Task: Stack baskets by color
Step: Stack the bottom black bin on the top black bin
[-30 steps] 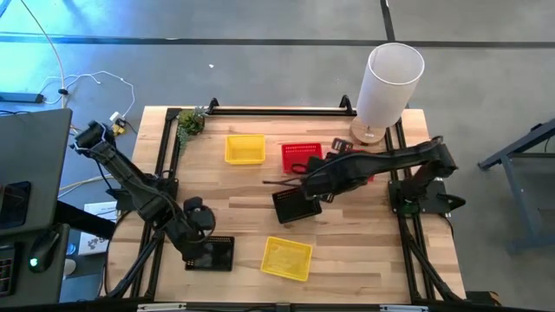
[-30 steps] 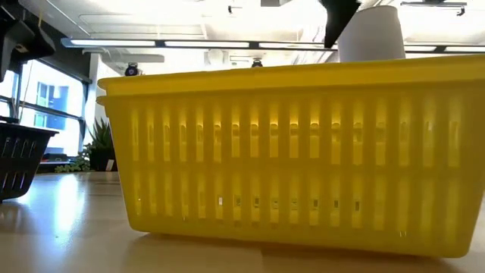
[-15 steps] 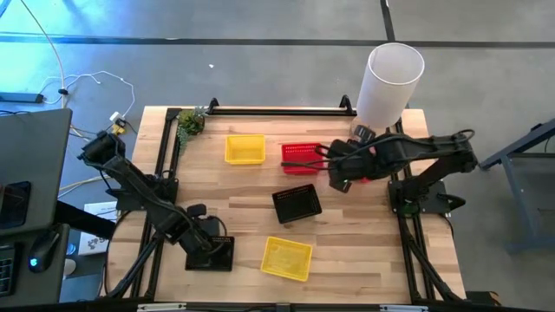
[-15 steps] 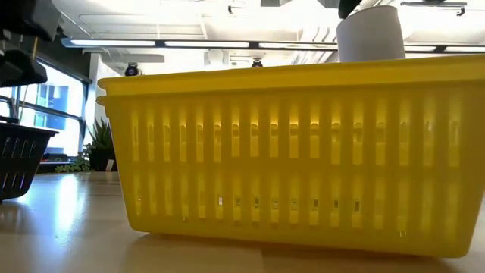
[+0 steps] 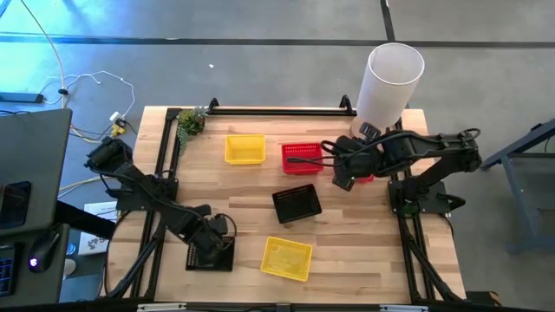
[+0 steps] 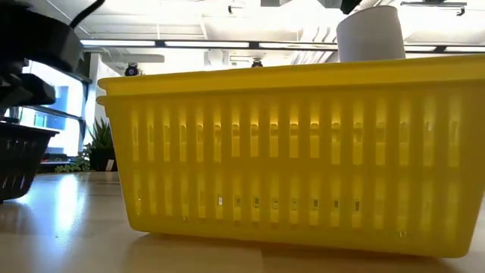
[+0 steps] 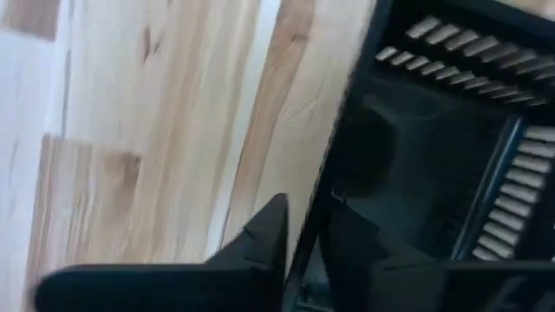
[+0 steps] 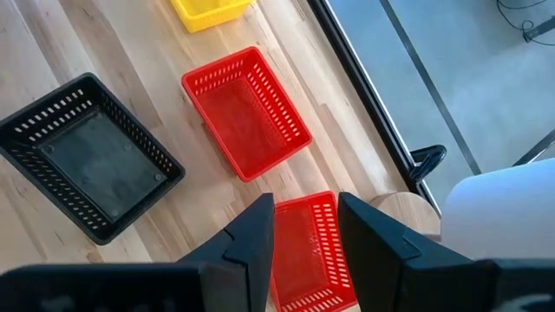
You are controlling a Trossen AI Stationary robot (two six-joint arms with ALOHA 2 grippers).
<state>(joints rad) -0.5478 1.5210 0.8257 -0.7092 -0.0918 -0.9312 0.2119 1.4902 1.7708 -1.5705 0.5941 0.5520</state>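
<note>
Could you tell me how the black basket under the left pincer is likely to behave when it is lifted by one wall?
The black basket is slotted thin plastic, so probably light. Held by one wall between the left pincer fingers, it may tilt. Its wall might flex slightly.

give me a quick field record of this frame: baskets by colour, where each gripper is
yellow baskets: one at back, one at front
red baskets: one at back centre, one under the right gripper
black baskets: one mid-table, one front-left
left gripper: fingers astride the front-left black basket's wall
right gripper: open, above the second red basket
stacks: none visible yet
</note>
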